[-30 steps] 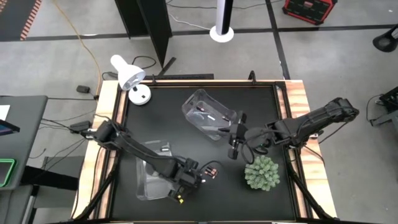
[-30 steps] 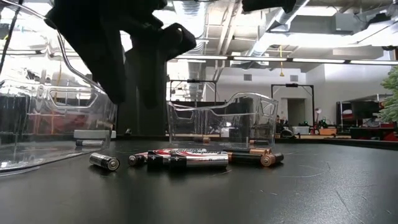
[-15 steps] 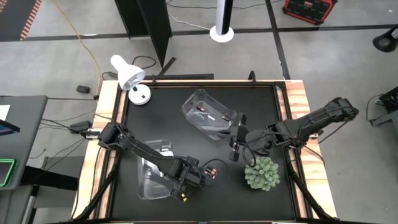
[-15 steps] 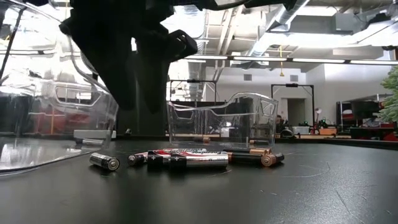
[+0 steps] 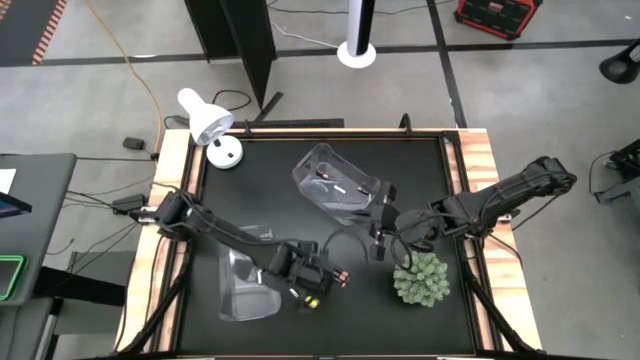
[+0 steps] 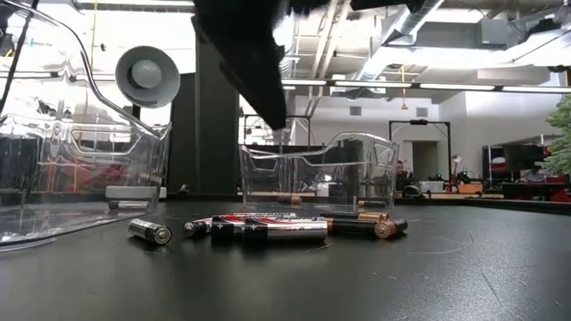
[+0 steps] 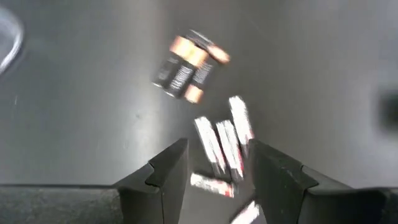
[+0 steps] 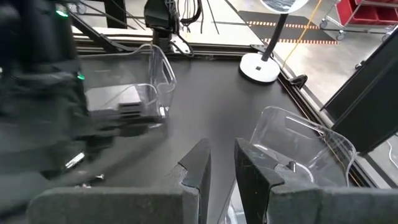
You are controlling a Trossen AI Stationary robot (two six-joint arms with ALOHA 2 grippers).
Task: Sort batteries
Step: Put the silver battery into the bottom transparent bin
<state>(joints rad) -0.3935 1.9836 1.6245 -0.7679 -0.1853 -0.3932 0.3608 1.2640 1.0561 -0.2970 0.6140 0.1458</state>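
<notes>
A white desk lamp [image 5: 210, 125] is standing at the black table's [image 5: 420, 180] far left corner; a green artificial plant [image 5: 420, 279] is sitting near its right front edge.

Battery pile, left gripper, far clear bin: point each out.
battery pile [image 6: 268, 228]: low view, side of a silvery battery in the middle.
left gripper [image 7: 217, 163]: left wrist view, gap between its open fingertips.
far clear bin [image 5: 305, 168]: high view, its rim corner.
</notes>
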